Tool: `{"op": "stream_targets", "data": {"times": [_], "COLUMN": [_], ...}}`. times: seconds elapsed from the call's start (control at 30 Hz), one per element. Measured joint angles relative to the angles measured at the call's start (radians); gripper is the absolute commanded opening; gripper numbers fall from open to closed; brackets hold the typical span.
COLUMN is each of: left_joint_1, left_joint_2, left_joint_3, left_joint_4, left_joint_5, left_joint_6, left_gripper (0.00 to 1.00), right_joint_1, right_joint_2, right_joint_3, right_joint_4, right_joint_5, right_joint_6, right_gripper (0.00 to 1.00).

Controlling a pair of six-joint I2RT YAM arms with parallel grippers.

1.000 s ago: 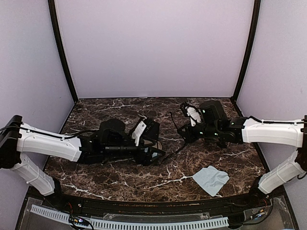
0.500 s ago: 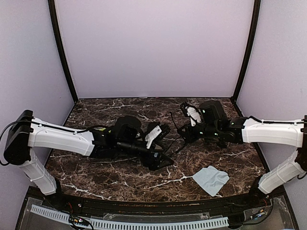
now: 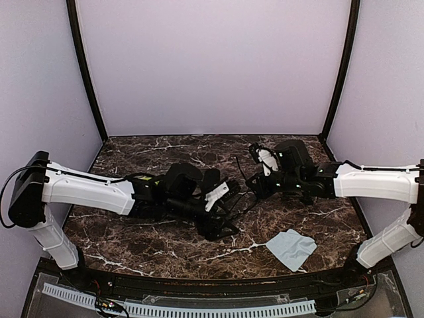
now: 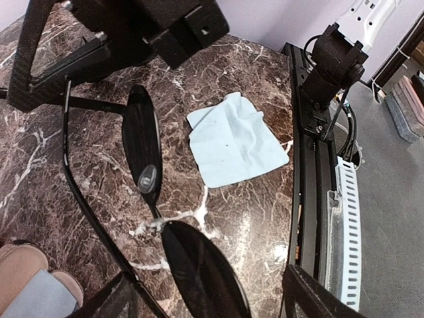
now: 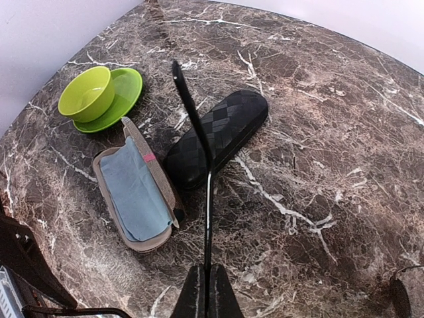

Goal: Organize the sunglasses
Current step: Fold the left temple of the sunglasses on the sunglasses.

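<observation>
Black wire-framed, dark-lensed sunglasses (image 4: pixel 142 142) held above the brown marble table (image 5: pixel 318 132).
The right gripper (image 5: pixel 205 278) is clamped on one temple arm; the left gripper (image 4: pixel 212 301) stands with jaws wide apart around the lenses. An open tan case (image 5: pixel 156 173) holds a light blue cloth (image 5: pixel 132 189), just beside a closed black quilted case (image 5: pixel 218 136); a lime green bowl (image 5: pixel 86 93) sits on its saucer (image 5: pixel 127 85).

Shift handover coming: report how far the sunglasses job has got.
Done: the tan case lies open, cloth inside. In hand: the right gripper pinches a temple of the sunglasses; the left gripper stands open around a lens. Left: the pair is not yet in it; the black case is shut.
</observation>
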Motion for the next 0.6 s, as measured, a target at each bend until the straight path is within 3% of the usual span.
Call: {"op": "stream_targets", "data": {"times": [0.4,0.6], "left_joint_1": [0.000,-0.009], "left_joint_2": [-0.012,-0.021], "left_joint_3": [-0.059,-0.073], "left_joint_4": [0.024,0.036], "left_joint_5": [-0.068,-0.110], "left_joint_6": [0.001,0.016], "left_gripper": [0.62,0.82], "right_joint_1": [-0.007,-0.008], "right_joint_2": [0.000,0.000], "right_joint_3": [0.000,-0.002], "right_joint_4": [0.015,0.019], "right_joint_5": [-0.038,-0.049], "right_joint_6": [0.037,0.052], "right_gripper": [0.00,0.00]}}
